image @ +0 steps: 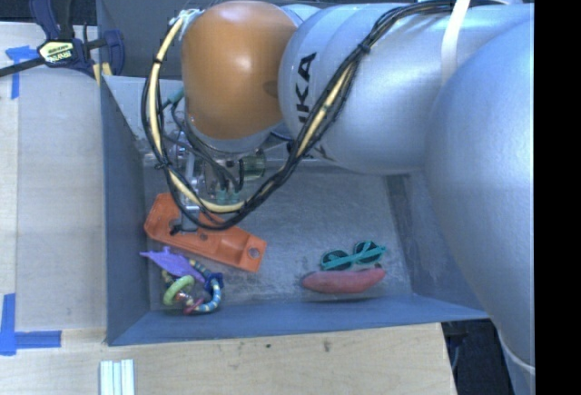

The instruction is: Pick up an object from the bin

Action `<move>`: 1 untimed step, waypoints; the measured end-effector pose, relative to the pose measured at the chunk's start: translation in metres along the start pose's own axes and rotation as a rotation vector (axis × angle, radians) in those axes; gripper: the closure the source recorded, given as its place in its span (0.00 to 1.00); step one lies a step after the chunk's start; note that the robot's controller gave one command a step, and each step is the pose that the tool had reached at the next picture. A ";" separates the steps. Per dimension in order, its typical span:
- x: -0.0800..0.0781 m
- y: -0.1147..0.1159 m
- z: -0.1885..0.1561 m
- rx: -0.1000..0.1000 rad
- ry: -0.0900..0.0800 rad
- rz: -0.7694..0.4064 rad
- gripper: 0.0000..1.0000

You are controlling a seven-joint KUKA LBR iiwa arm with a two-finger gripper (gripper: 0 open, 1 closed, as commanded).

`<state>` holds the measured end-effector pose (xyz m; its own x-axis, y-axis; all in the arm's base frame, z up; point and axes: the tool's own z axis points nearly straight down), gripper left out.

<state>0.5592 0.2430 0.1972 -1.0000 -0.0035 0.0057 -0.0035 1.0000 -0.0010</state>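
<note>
Gripper point(207, 198) low over upper end of flat orange piece point(218, 245), left part of bin point(123, 230); opening width cannot be told. Red oblong point(343, 281) well apart, right.

Arm point(408, 84) in from the right, orange wrist cover point(231, 66) over the bin's point(123, 230) back-left. Gripper point(214, 187) is low, right at the upper left end of an orange plastic bracket point(213, 243) lying flat and slanted on the floor. Cables loop around the wrist. Purple toy piece point(172, 261) and coiled multicolour ring point(195, 293) sit just in front of the bracket, front-left corner. Well apart, front middle: red oblong piece point(343, 281) with a teal glasses-shaped toy point(354, 254) touching its back edge.
</note>
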 end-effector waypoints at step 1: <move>-0.002 -0.001 -0.005 -0.002 -0.008 0.003 0.00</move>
<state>0.5611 0.2419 0.2024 -1.0000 -0.0002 -0.0024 -0.0002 1.0000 0.0012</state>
